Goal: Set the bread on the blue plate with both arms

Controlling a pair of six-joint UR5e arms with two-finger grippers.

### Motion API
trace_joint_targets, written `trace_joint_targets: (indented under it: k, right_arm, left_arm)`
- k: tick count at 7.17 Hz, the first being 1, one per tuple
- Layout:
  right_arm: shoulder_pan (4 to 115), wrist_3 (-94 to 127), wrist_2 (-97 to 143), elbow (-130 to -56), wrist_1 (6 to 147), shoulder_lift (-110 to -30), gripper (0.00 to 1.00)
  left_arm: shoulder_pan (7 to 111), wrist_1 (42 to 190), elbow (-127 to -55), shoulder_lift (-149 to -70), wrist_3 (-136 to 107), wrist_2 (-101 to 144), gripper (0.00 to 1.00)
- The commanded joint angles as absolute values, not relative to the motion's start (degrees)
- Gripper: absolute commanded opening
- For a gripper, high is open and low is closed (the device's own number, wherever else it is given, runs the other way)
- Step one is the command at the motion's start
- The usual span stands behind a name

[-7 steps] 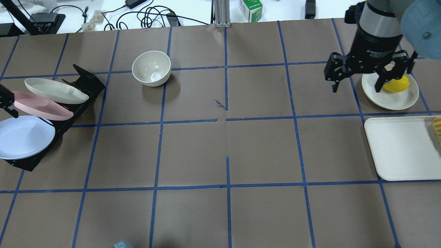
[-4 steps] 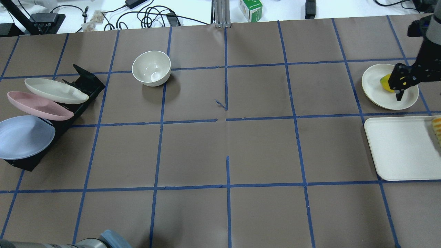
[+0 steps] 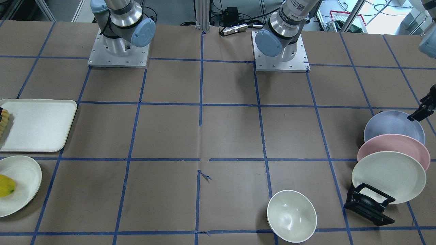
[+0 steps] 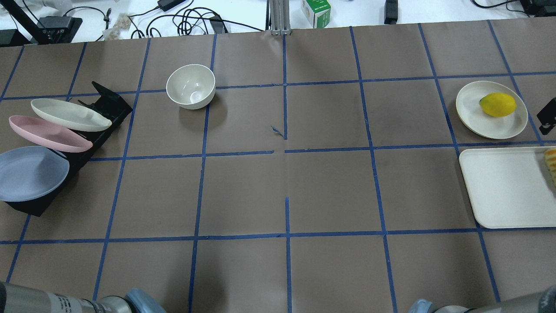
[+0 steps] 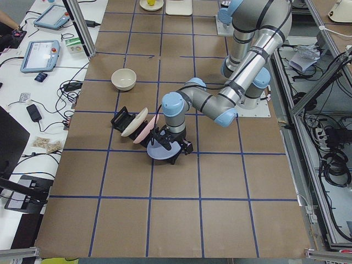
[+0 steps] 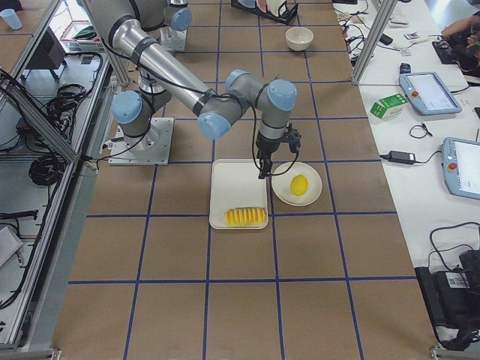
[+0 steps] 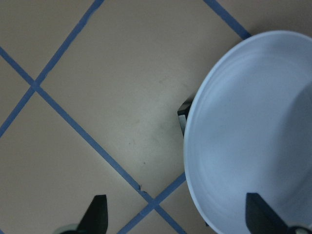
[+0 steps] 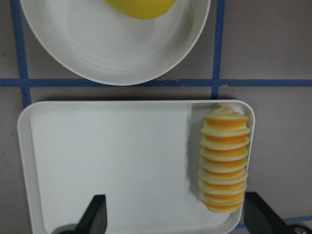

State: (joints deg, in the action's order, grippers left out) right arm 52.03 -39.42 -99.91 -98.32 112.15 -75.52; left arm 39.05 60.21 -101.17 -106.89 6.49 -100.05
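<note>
Front-facing view: the blue plate [image 3: 391, 125] leans in its rack [image 3: 369, 204] behind a pink plate [image 3: 395, 151]. The bread [image 3: 4, 120] lies at the far end of the worktop [image 3: 231, 136], on a white tray [image 3: 37, 126].

Left side view: your left arm [image 5: 212, 104] hangs over the blue plate.

Left wrist view: the left jaws stand spread and empty above the plate's rim.

Right wrist view: the right jaws, likewise spread and empty, hover over the bread.

You appear to be at the reach stage. Next, each pair needs lowering squarely onto its target before closing.
</note>
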Motion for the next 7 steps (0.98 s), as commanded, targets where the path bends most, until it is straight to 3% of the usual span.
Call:
trace_joint_targets:
  k: [1,4,7]
  right_arm:
    - [47.65,-44.28,-97.66,-98.44,115.47,-70.95,1.0]
    - [43.35,-48.15,-97.03,-98.35,118.03,-65.85,1.0]
    - [42.98,-51.33,-97.03,-98.53,122.34,-62.59,1.0]
  left_arm:
    - [41.64,57.92,-101.34,-108.89,4.23,-100.19,0.88]
    - [41.66,58.53,-101.08,-109.51,4.48,-100.46,0.61]
    - [41.57,58.36,-100.9,-109.95,4.66,-100.99,0.56]
